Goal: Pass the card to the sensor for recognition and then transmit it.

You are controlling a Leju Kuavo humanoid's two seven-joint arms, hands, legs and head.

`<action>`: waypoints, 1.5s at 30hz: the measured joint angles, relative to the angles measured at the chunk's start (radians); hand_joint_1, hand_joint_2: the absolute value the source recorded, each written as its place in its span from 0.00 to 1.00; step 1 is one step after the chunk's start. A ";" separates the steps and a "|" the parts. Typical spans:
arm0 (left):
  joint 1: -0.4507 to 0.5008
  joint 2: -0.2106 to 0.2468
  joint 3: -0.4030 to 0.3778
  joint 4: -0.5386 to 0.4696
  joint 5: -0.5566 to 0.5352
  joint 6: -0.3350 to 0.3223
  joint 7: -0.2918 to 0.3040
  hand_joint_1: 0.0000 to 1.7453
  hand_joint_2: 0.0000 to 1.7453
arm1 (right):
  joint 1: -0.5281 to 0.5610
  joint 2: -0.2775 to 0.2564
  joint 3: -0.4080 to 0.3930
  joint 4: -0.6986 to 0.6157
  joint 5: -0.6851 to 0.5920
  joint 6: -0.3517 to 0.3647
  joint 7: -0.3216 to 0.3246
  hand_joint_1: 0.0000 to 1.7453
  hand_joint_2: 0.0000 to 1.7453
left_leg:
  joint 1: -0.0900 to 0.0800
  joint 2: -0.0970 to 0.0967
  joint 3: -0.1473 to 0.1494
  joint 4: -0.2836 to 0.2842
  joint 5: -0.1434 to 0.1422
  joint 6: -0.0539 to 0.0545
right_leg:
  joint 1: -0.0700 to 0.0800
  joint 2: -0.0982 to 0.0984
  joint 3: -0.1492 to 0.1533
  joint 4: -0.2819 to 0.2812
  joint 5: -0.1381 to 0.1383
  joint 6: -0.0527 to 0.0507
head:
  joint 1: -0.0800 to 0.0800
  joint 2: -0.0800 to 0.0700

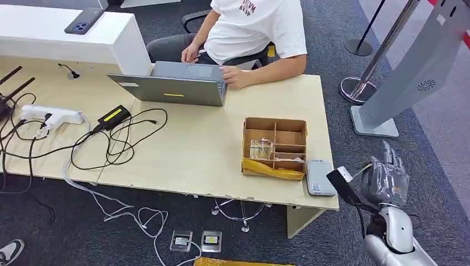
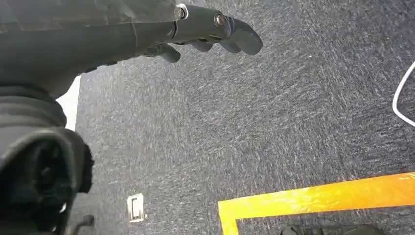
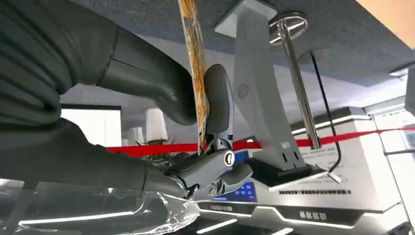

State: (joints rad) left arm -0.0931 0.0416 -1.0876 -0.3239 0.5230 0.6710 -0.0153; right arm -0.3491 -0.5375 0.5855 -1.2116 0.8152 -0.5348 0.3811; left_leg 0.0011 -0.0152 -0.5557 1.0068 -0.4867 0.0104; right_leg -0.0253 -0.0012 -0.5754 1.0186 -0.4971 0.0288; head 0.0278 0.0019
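My right hand [image 1: 386, 176] is raised beside the table's right front corner, off the table edge. In the right wrist view it pinches a thin card [image 3: 195, 63] between thumb [image 3: 147, 78] and a finger [image 3: 218, 105]; the card shows edge-on, with a yellowish pattern. A flat grey sensor pad [image 1: 320, 177] lies on the table corner, just left of that hand. A partitioned cardboard box [image 1: 274, 147] with a card in one compartment stands beside the pad. My left hand [image 2: 210, 29] hangs over the carpet, fingers apart and holding nothing.
A person in a white shirt sits behind the table at a grey laptop [image 1: 172, 86]. Cables, a power brick [image 1: 113, 116] and a white power strip [image 1: 52, 115] cover the table's left. A grey kiosk stand [image 1: 413, 72] and a stanchion post [image 1: 360, 83] stand to the right.
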 joint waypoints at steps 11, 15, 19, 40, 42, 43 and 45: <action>-0.002 0.000 -0.010 -0.011 0.010 -0.001 0.000 0.00 0.00 | 0.005 0.043 0.000 0.001 0.031 0.061 -0.067 1.00 1.00 | 0.000 0.001 0.000 0.000 0.000 0.000 | 0.000 0.001 0.000 0.000 0.000 0.000 | 0.000 0.000; -0.004 0.000 -0.026 -0.016 0.012 -0.002 0.003 0.00 0.00 | -0.017 0.074 0.013 0.012 0.034 0.065 -0.080 1.00 1.00 | 0.000 0.001 0.000 0.000 0.000 0.000 | 0.000 0.001 0.000 0.000 0.000 0.000 | 0.000 0.000; -0.004 0.001 -0.031 -0.019 0.015 -0.002 0.004 0.00 0.00 | -0.035 0.098 0.024 0.026 0.031 0.069 -0.092 1.00 1.00 | 0.000 0.001 0.000 0.000 0.000 0.000 | 0.000 0.001 0.000 0.000 0.000 0.000 | 0.000 0.000; -0.005 0.002 -0.051 -0.030 0.057 0.000 0.006 0.00 0.00 | -0.118 0.190 0.055 0.268 -0.113 0.048 -0.155 1.00 1.00 | 0.000 0.001 0.000 0.000 0.000 0.000 | 0.000 0.001 0.000 0.000 0.000 0.000 | 0.000 0.000; -0.005 0.002 -0.051 -0.030 0.061 0.000 0.007 0.00 0.00 | -0.118 0.193 0.055 0.289 -0.129 0.039 -0.158 1.00 1.00 | 0.000 0.001 0.000 0.000 0.000 0.000 | 0.000 0.001 0.000 0.000 0.000 0.000 | 0.001 0.000; -0.005 0.002 -0.052 -0.030 0.064 0.000 0.007 0.00 0.00 | -0.119 0.194 0.055 0.298 -0.135 0.033 -0.160 1.00 1.00 | 0.000 0.001 0.000 0.000 0.000 0.000 | 0.000 0.001 0.000 0.000 0.000 0.000 | 0.000 0.000; -0.005 0.002 -0.051 -0.030 0.068 0.000 0.007 0.00 0.00 | -0.120 0.195 0.054 0.314 -0.147 0.026 -0.164 1.00 1.00 | 0.000 0.001 0.000 0.000 0.000 0.000 | 0.000 0.001 0.000 0.000 0.000 0.000 | 0.001 0.000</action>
State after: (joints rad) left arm -0.0984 0.0431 -1.1391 -0.3540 0.5909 0.6710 -0.0084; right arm -0.4688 -0.3426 0.6397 -0.8980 0.6687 -0.5085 0.2167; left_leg 0.0015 -0.0145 -0.5553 1.0067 -0.4866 0.0102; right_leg -0.0251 -0.0005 -0.5753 1.0188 -0.4971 0.0288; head 0.0286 0.0019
